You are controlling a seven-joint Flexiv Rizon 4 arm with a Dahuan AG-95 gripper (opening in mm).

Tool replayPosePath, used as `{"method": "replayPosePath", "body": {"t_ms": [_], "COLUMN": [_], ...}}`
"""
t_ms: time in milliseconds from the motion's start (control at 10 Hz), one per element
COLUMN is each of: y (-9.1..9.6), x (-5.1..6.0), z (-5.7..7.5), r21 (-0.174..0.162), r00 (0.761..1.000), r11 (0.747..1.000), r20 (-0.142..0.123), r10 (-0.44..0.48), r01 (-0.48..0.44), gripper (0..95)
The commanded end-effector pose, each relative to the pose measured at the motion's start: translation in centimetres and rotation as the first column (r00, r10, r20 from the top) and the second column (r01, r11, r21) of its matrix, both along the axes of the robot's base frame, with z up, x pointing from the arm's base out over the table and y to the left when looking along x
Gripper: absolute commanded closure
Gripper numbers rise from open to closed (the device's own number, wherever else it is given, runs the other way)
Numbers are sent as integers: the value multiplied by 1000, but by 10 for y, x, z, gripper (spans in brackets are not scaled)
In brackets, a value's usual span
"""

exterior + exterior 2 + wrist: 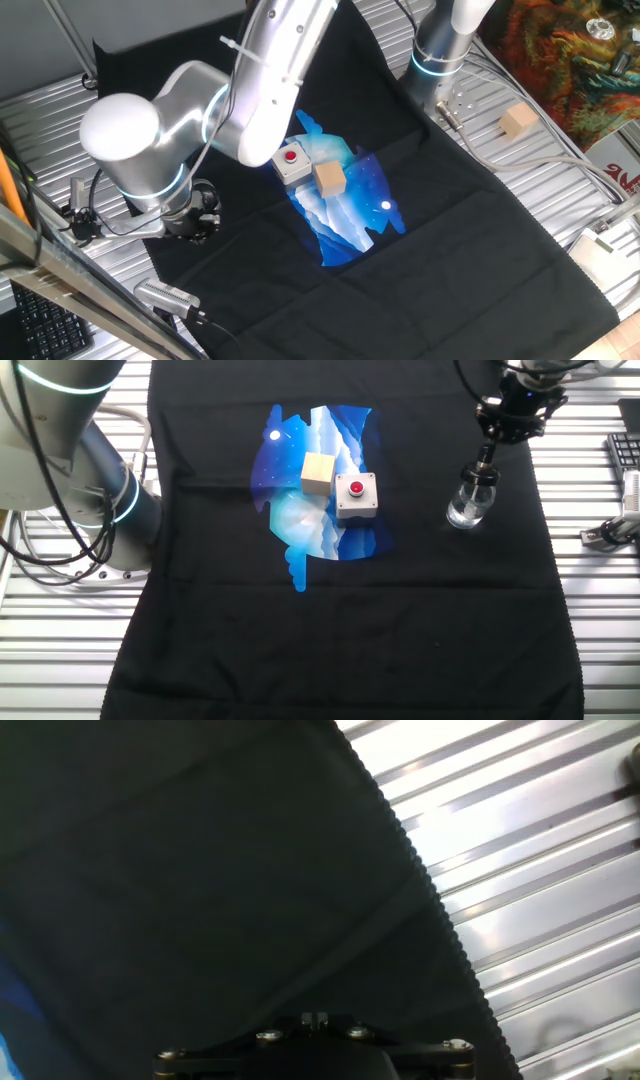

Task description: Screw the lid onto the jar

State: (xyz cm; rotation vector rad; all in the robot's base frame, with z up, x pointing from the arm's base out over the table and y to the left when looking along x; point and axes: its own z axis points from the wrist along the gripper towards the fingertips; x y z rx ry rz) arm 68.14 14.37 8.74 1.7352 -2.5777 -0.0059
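Other fixed view showed the gripper directly above the jar, which stood upright on the black cloth, right of the grey box and wooden cube; whether its fingers gripped the lid was unclear.

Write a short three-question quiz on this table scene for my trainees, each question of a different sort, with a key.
1. True or false: the small clear glass jar stands on the blue printed patch.
2. Which thing sits right beside the grey box with a red button? A) a tan wooden cube B) a keyboard C) the jar
3. How many wooden cubes appear in the fixed view that shows the silver arm in front?

Key: 1. False, it stands on the plain black cloth. 2. A. 3. Two; the second cube lies on the ribbed metal table.
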Motion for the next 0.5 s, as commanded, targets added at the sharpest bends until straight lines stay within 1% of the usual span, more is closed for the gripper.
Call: {"method": "replayPosePath", "body": {"t_ms": [100,300,500], "y": [1,2,4], "x": [-1,-1,-3], "z": [1,4,11], "r21": [-12,-23,-66], "r00": [1000,1000,996], "r11": [1000,1000,993], "r20": [0,0,-6], "r10": [-5,12,94], "r01": [5,-12,-94], "gripper": [950,950,950]}}
